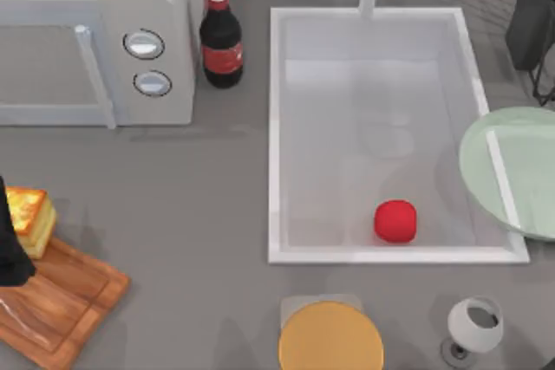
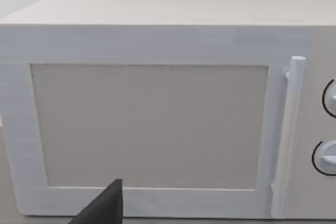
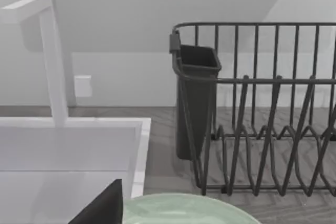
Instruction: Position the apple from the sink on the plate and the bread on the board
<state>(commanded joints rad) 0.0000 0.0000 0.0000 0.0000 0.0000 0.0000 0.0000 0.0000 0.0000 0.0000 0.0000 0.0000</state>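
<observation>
At the far left edge of the top view, the left gripper [image 1: 10, 244] is a dark shape hard against the yellow, golden-crusted chunk of bread [image 1: 31, 218]. How far its fingers are spread I cannot tell. The bread sits at the upper corner of the brown wooden cutting board with the grooved edge [image 1: 65, 301], which lies angled in the table's lower left.

Over to the fruit: the small bright red round apple [image 1: 395, 221] lies alone inside the large white-rimmed rectangular sink [image 1: 276, 127], low in the basin and near its front rim, with bare pale grey floor all around it. The wide pale green translucent round plate [image 1: 520, 162] overlaps the sink's right rim, partly hanging over the basin.

The left wrist view faces the white microwave oven [image 2: 157, 103], door and handle up close. The right wrist view looks over the plate's edge [image 3: 184, 208] toward the dark wire dish rack [image 3: 262, 108] and the white tap [image 3: 52, 56]; a dark finger [image 3: 105, 205] juts in, yet whether the right gripper is spread or pressed together I cannot tell.

Open grey tabletop [image 1: 191, 205] stretches between board and sink. A dark cola bottle with a red label [image 1: 221, 41] stands beside the microwave, an orange-yellow round disc [image 1: 330, 335] lies below the sink, and a small white wine glass [image 1: 473, 327] stands lower right.
</observation>
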